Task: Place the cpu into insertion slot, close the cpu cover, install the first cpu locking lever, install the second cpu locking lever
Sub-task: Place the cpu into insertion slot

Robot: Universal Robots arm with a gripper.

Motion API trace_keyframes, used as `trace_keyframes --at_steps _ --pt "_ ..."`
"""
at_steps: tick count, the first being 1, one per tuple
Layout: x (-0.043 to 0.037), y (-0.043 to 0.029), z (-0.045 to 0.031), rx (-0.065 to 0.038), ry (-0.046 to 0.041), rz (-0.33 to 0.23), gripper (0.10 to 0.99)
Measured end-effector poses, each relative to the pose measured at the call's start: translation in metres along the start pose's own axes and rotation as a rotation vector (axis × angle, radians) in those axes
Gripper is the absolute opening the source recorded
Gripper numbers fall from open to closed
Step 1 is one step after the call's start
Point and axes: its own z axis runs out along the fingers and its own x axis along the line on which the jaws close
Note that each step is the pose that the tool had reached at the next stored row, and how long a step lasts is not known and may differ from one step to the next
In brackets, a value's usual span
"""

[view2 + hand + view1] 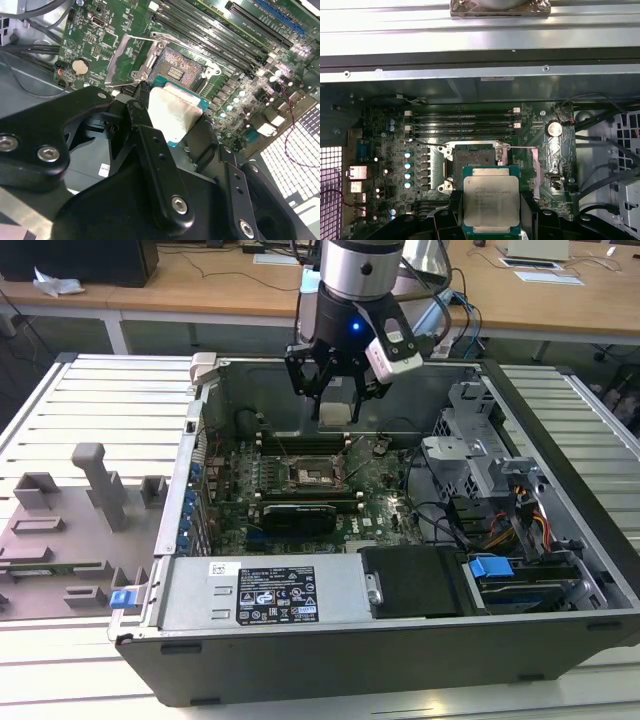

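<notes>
The cpu (491, 202) over motherboard (387, 147) in open case (350, 665)

open computer case (350, 665) on slatted table (90, 390); grey fixture (100, 488) beside it

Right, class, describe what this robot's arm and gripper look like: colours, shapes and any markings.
The arm ends in a silvery cylinder above a black collar with a small blue light. A white and grey box is mounted on its side. The gripper is black, built of jointed bar links fastened with silver screws.
</notes>
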Motion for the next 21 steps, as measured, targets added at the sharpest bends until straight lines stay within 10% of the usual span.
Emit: trace_keyframes --at_steps 21 --pt "0.0077 -0.0032 0.0349 0.0 0.0 0.0 0.545"
